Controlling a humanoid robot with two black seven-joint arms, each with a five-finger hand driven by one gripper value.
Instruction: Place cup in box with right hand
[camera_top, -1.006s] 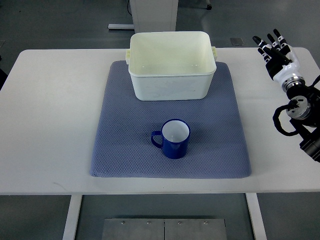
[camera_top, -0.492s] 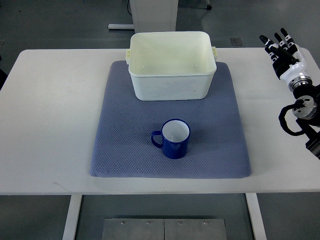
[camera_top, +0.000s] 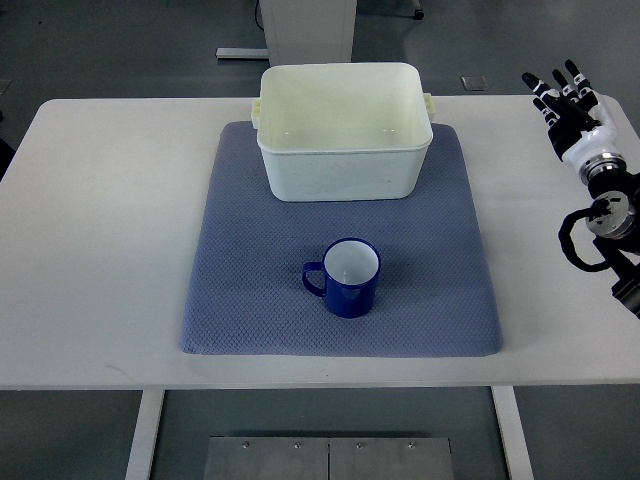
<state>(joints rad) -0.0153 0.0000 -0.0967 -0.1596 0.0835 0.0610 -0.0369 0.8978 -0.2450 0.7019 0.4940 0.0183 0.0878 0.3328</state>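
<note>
Top view — one camera, steep downward angle.

Item: cup (camera_top: 344, 277), blue with a pale interior, upright on the grey mat (camera_top: 250, 310), handle pointing to 9 o'clock. Sits at 6 o'clock from the box, apart from it.

Item: box (camera_top: 345, 140), cream, open-topped, appears empty, on the mat's far edge at 12 o'clock.

Item: right hand (camera_top: 570, 105), at 2 o'clock from the cup near the table's (camera_top: 100, 220) far right corner, fingers spread, holding nothing.

Progress: nothing done — cup ungrasped; reach, grasp, lift and placing all remain.

Clearance: bare table and mat lie between hand and cup; the box wall stands just beyond the cup, so the lift must clear its rim.
</note>
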